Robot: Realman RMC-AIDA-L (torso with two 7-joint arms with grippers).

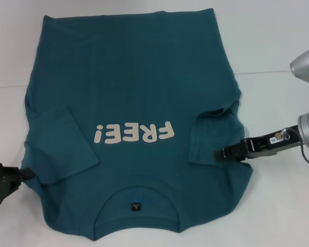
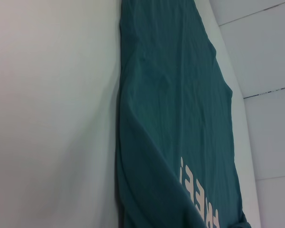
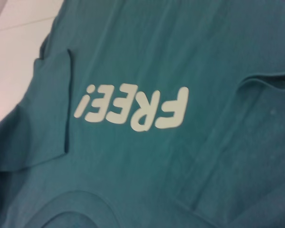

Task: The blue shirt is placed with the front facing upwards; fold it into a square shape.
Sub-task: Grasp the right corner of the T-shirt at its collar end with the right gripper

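The blue shirt [image 1: 139,103] lies front-up across the white desk [image 1: 278,46], filling the frame's centre, both sleeves folded inward. The left hand [image 1: 26,173], lower left, and right hand [image 1: 220,154], right, touch its edges; the left grips the cloth; I cannot tell the right's grip.

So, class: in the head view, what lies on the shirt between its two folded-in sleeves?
The white FREE! print lies between the left sleeve and right sleeve of the blue shirt; the head view shows it.

The blue shirt [image 1: 134,87] is matt, softly creased cloth on a smooth white table [image 1: 278,41].
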